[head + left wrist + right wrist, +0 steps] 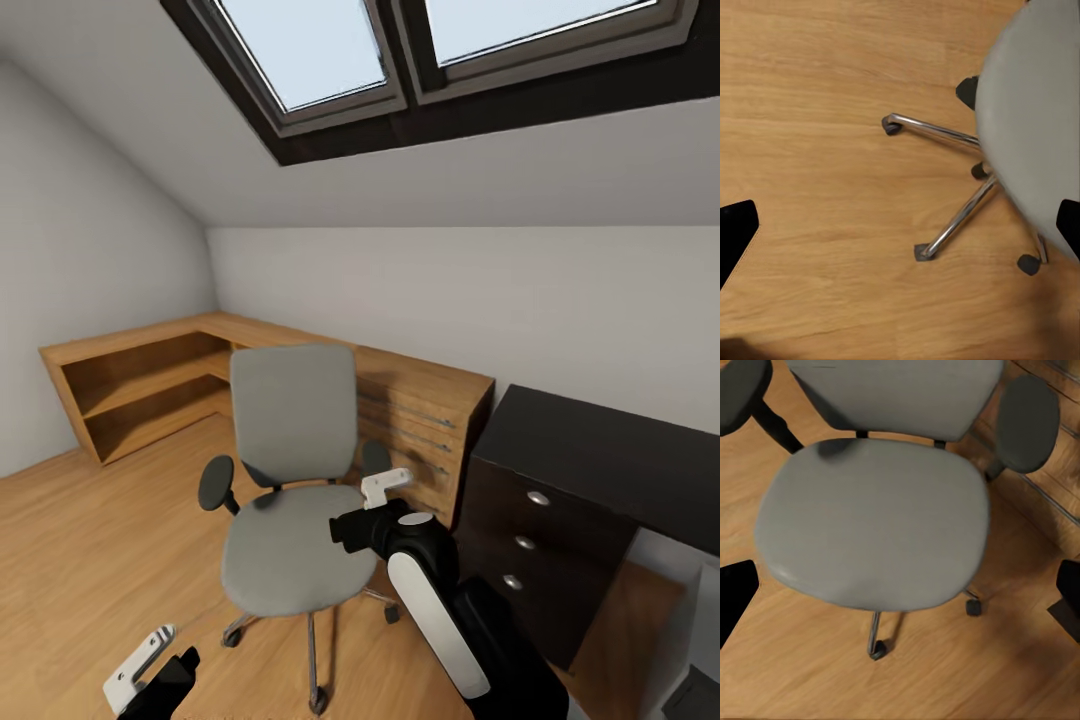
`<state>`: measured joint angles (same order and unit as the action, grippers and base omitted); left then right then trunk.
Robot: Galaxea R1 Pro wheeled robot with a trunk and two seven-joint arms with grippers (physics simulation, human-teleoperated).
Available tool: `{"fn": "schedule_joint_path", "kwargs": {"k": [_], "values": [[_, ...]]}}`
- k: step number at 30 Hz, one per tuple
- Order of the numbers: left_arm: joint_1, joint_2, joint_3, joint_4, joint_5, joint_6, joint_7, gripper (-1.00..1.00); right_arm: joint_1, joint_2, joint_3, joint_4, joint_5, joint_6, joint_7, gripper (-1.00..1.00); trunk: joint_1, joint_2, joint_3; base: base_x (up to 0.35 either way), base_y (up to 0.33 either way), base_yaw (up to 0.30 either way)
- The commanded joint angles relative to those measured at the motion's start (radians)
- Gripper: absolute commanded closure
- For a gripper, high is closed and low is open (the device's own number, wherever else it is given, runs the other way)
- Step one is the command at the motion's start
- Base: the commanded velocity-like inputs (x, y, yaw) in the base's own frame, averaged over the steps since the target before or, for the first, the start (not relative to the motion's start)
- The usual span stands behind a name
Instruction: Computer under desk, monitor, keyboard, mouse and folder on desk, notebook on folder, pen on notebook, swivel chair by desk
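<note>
The left gripper point(150, 660) hangs high beside the chair, fingers spread wide over bare floor point(80, 540). The right gripper point(385, 487), arm bent, hovers above the seat's right edge, fingers wide apart.

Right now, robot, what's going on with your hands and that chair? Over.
Right end effector open above the swivel chair, holding nothing. Left end effector open, high over floor. Seat bare, no folder on it. Wooden dresser close behind chair.

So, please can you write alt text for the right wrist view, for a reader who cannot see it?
A grey swivel chair seen from above, its seat bare, with black armrests and chrome legs on casters, standing on a light wood floor. Dark tips of the right gripper fingers show at both edges.
</note>
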<state>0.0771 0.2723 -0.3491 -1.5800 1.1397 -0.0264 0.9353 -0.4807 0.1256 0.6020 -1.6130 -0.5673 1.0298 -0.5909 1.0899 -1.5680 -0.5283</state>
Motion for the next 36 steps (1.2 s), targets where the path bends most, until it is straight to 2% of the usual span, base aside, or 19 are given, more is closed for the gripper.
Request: {"fn": "schedule_joint_path", "kwargs": {"k": [1,9,15,36], "values": [[0.0,0.001,-0.001,-0.001,0.005,-0.004,0.004,-1.0,-0.001,0.0,0.001,-0.001,-0.01,0.003,-0.01,-1.0,0.0,-0.001,-0.001,0.0,0.022,0.276],[0.0,0.001,-0.001,0.0,0.005,-0.029,0.004,-1.0,0.001,-0.001,0.002,-0.001,-0.009,0.004,-0.01,-1.0,0.0,-0.001,-0.001,0.05,0.164,0.276],[0.0,0.001,-0.003,0.013,0.004,-0.035,0.003,-1.0,0.001,-0.004,0.043,-0.002,-0.011,0.009,-0.01,-1.0,0.0,-0.001,-0.001,0.179,0.206,0.276],[0.0,0.001,-0.003,0.015,0.005,-0.033,-0.001,-1.0,0.001,-0.004,0.047,-0.001,-0.009,0.01,-0.013,-1.0,0.0,-0.001,-0.001,0.008,0.008,0.276]]}}
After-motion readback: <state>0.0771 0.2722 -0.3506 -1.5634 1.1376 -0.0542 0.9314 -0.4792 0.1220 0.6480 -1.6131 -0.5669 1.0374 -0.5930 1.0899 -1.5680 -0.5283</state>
